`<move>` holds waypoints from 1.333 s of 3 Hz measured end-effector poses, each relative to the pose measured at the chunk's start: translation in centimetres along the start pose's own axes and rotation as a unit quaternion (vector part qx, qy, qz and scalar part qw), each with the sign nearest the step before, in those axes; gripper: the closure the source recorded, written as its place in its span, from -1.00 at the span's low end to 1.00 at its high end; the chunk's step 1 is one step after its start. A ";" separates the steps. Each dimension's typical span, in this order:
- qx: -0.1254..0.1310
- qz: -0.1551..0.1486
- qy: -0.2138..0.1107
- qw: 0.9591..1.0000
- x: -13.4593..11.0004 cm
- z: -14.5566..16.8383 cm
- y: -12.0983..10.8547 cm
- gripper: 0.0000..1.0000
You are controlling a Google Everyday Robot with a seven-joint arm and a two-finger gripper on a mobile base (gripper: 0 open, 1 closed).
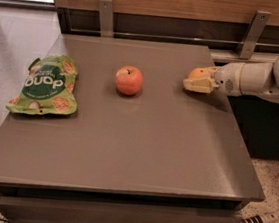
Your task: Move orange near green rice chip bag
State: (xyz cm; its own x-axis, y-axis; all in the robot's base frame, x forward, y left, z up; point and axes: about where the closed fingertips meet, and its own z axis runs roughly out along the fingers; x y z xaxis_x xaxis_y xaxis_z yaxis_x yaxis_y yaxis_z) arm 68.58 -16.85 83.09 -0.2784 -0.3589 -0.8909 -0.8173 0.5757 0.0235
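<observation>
At the worktop's (151,145) right edge, the tool (196,80) seemed clamped on the orange (199,72); the green rice chip bag (46,85) lay far left.

Cream gripper (194,82) at grey table's (125,152) right side hides part of small round orange fruit (199,72). White arm (264,80) cut by right edge.

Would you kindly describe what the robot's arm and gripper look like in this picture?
The arm is smooth, off-white and tubular, with a bulbous rounded joint at the picture's right edge. The gripper, above the table's right side, is pale yellow and blocky. No cables or lettering show.
</observation>
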 end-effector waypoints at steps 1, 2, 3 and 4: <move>-0.004 -0.002 0.005 1.000 -1.0 0.0 0.1 1.00; -0.010 -0.009 0.026 1.000 -3.4 -1.2 2.3 1.00; -0.013 -0.030 0.050 0.998 -7.4 -3.0 6.6 1.00; -0.037 -0.054 0.061 0.996 -10.7 -4.7 13.9 1.00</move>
State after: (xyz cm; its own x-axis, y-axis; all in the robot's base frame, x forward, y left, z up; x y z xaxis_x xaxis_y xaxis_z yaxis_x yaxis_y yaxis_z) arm 57.86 -8.42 95.08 -0.2419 -0.5050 -0.8285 -0.8798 0.4742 -0.0321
